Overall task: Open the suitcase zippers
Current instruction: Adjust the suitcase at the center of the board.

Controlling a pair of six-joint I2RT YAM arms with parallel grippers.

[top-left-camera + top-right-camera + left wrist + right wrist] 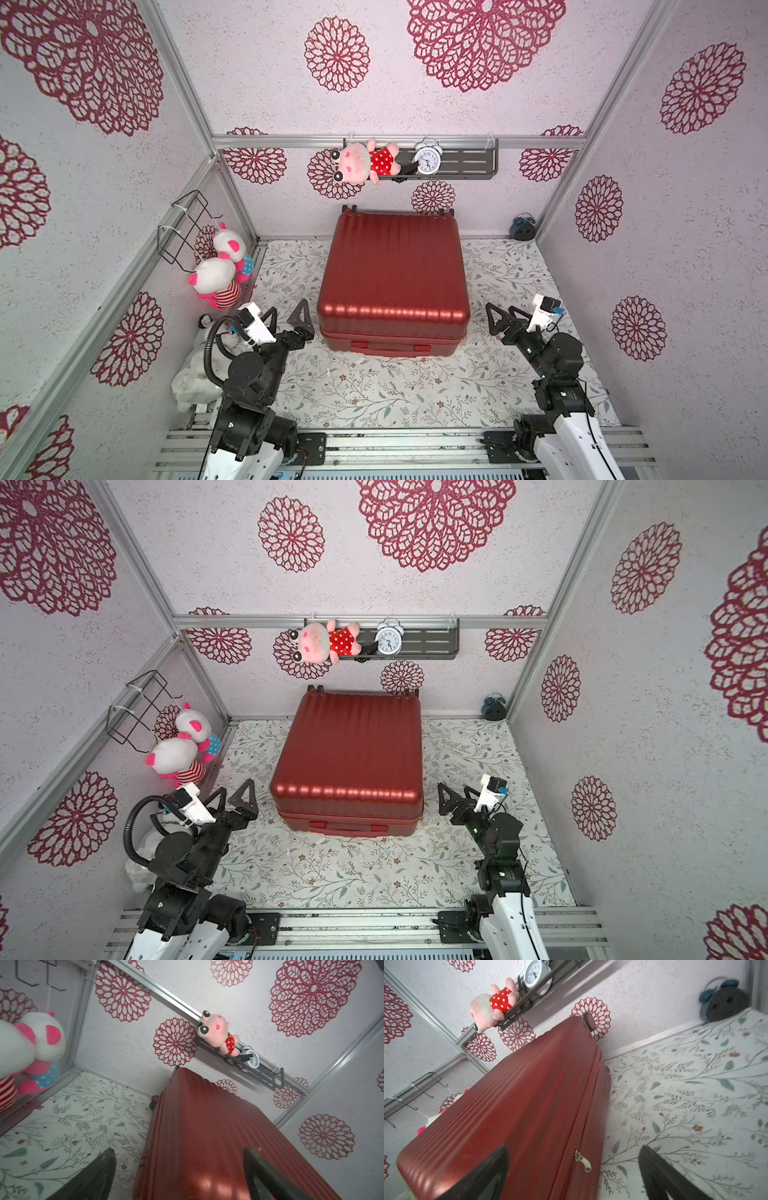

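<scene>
Both top views: we log the suitcase [395, 274] closed, centred on the floral mat [374, 390]; left gripper [288, 306] and right gripper [500, 308] flank its near corners, jaws spread, empty. Left wrist: panda plushes [47, 1043] hang alongside. Right wrist: zippers [584, 1105] shut, white pull [583, 1160] exposed

Floral tabletop [374, 395], red suitcase [395, 270], blue clock [523, 227]

Top views: high over the robot's end, looking down and forward; near-equal, whole booth, suitcase [394, 274] central.
Left wrist: low, close beside the suitcase's left flank, facing the back wall [124, 1053].
Right wrist: low, close beside its right flank, facing likewise.
Shared: suitcase and shelf [281, 1077] appear in all views.
</scene>
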